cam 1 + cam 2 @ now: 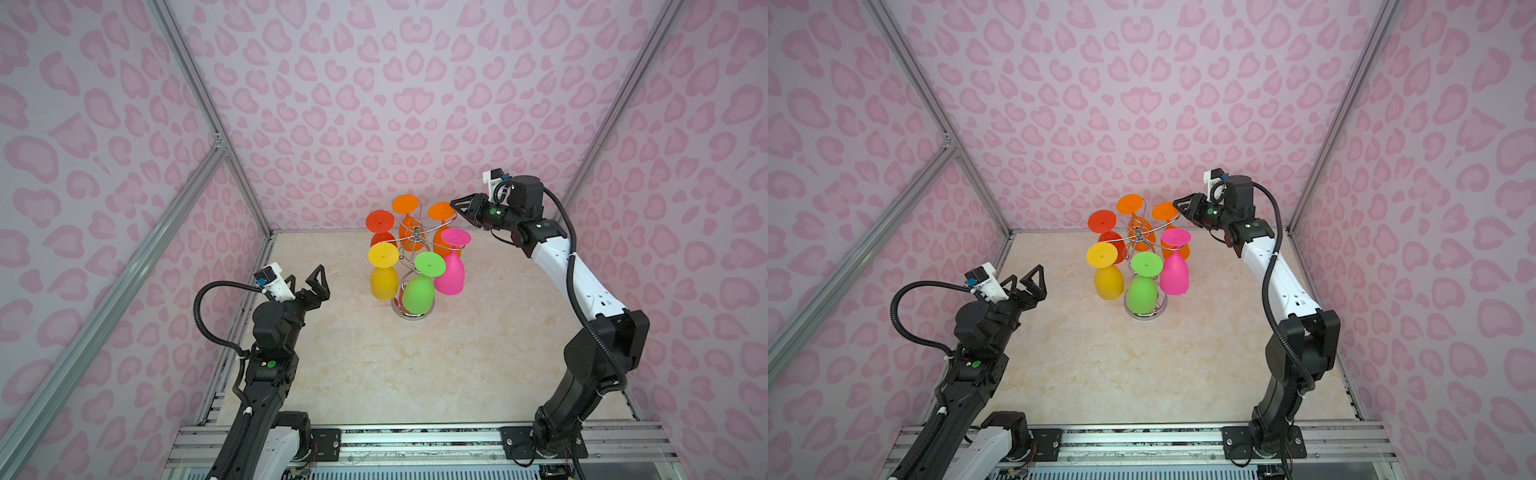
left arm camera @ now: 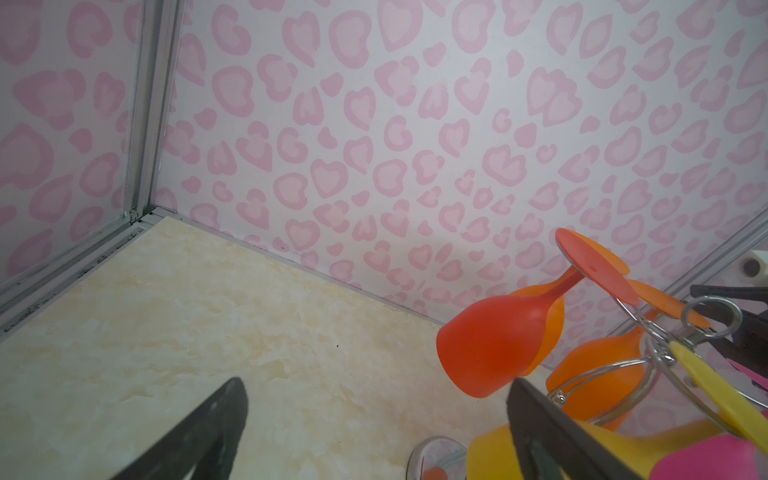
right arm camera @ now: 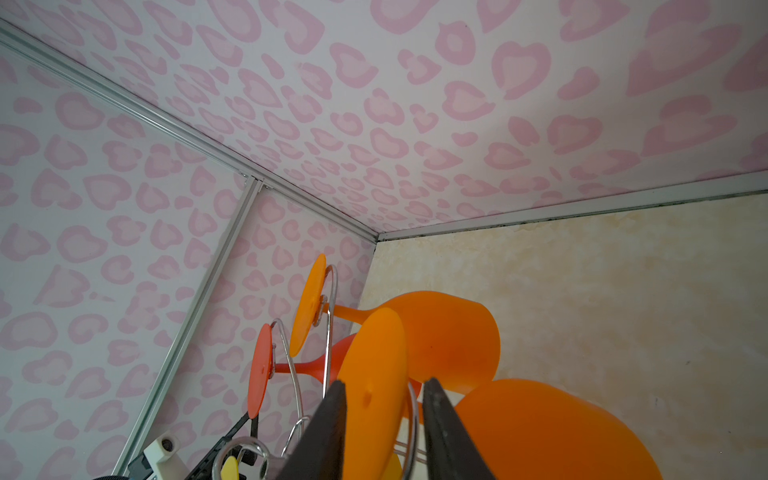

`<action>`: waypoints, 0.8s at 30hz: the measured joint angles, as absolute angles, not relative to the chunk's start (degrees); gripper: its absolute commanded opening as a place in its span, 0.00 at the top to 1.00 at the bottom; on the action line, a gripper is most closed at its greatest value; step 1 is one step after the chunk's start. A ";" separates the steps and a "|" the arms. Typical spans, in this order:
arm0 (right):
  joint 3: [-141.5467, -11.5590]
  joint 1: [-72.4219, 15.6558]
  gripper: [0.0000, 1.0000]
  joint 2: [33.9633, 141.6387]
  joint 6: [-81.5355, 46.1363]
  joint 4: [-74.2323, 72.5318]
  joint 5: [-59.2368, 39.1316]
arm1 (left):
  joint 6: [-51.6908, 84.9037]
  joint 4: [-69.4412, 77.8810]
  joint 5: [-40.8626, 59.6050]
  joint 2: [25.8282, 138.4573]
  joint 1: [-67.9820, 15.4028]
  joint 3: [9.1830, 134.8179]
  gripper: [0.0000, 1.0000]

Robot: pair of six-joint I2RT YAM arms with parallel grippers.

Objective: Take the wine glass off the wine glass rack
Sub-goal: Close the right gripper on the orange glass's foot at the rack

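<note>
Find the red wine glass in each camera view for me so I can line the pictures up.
In a top view: the red wine glass hangs at the rack's far left, near picture centre.
In a top view: same place on the rack, slightly left of centre.
Left wrist: it sits large in the picture's lower right.
Right wrist: low, left of centre, foot nearly edge-on.
Shared landmark: the wine glass rack, with chrome wires in all four.
</note>
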State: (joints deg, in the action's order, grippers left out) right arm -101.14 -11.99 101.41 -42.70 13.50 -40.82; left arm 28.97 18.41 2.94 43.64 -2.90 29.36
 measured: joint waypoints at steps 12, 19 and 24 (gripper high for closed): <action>-101.21 -12.23 0.68 101.41 -42.33 13.69 -41.95 | 28.86 18.28 2.57 43.62 -2.90 28.95 0.01; -101.54 -12.32 0.68 101.23 -42.39 13.65 -42.26 | 28.86 18.26 2.52 43.48 -2.90 28.75 0.01; -101.58 -12.51 0.68 101.23 -42.37 13.63 -42.35 | 28.86 18.26 2.52 43.38 -2.90 28.75 0.01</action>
State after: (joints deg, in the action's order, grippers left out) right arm -101.58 -12.51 101.23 -42.37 13.63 -42.35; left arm 28.86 18.26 2.52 43.38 -2.90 28.75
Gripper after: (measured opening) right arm 0.322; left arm 0.991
